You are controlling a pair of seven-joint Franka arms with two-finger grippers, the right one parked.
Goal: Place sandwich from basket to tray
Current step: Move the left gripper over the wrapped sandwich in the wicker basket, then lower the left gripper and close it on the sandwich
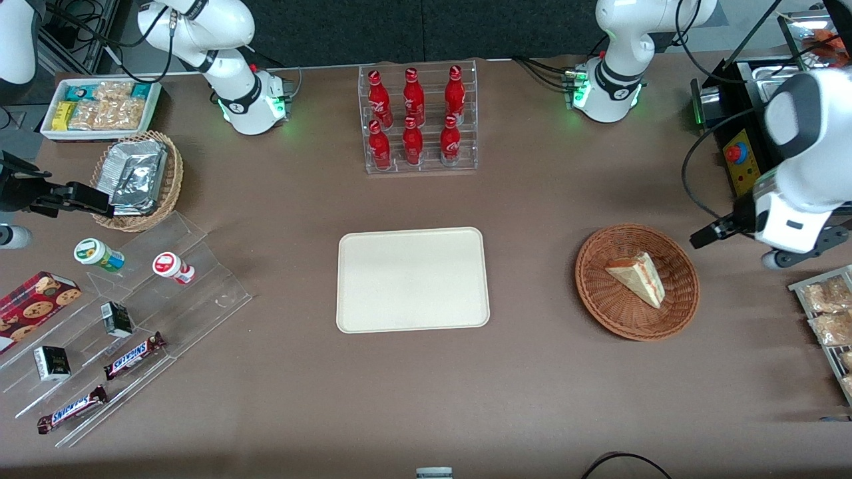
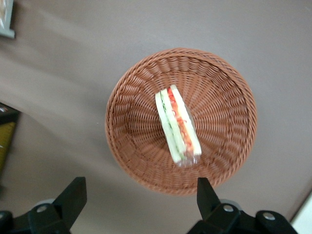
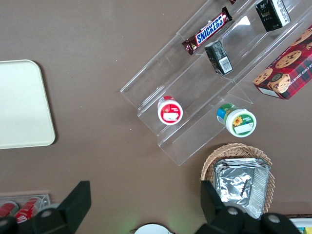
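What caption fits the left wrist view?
Open end effector hovers above the sandwich lying in the wicker basket.

The basket (image 1: 637,281) is rough reddish-brown woven wicker. In it, the sandwich (image 1: 638,277) shows soft matt bread under glossy clear wrap. The tray (image 1: 413,279) looks smooth, matt cream plastic. The table (image 1: 532,386) is matt brown. The gripper (image 2: 141,195), well above the basket, has matt black fingers (image 2: 73,195) set wide apart.

gripper (image 2: 139,195): wrist view cuts off everything but two fingertips
gripper, front view: fingers visible at the right
snack packs (image 1: 827,313): cut off at 3 o'clock edge
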